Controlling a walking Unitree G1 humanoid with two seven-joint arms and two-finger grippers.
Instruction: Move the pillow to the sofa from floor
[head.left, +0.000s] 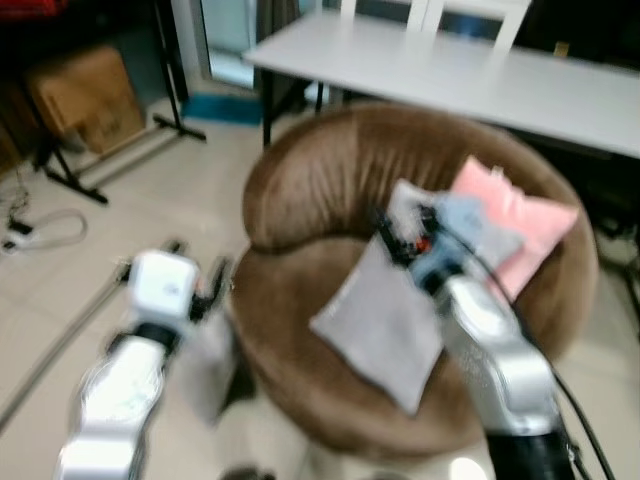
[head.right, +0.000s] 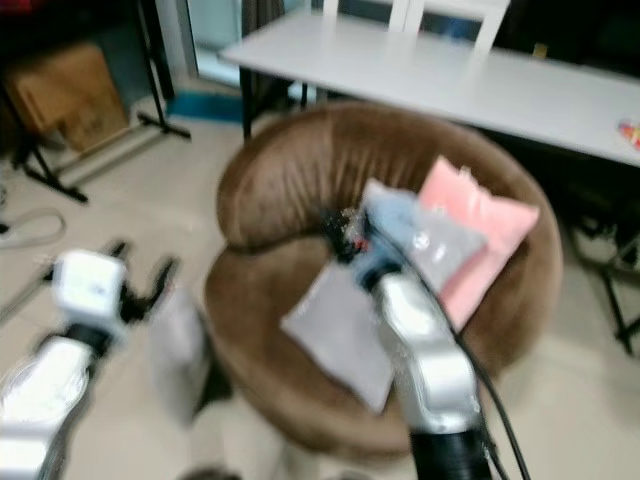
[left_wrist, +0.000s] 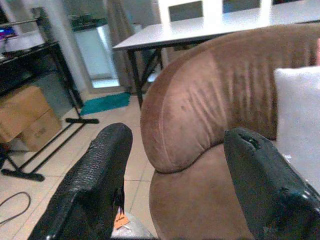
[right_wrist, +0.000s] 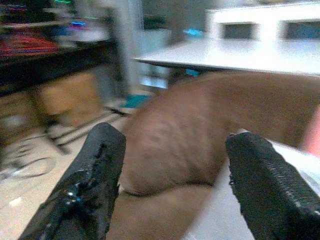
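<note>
both arms forward, jaws apart

Soft, even indoor light; head views motion-blurred (right wrist view too), left wrist sharp.

A grey square pillow (head.left: 385, 325) lies flat on the seat of the round brown sofa (head.left: 330, 180), turned so one corner points to 5 o'clock near the seat's front edge. A second grey pillow (head.left: 480, 235) and a pink pillow (head.left: 520, 225) lean against the backrest at about 2 o'clock, the pink one behind.
</note>
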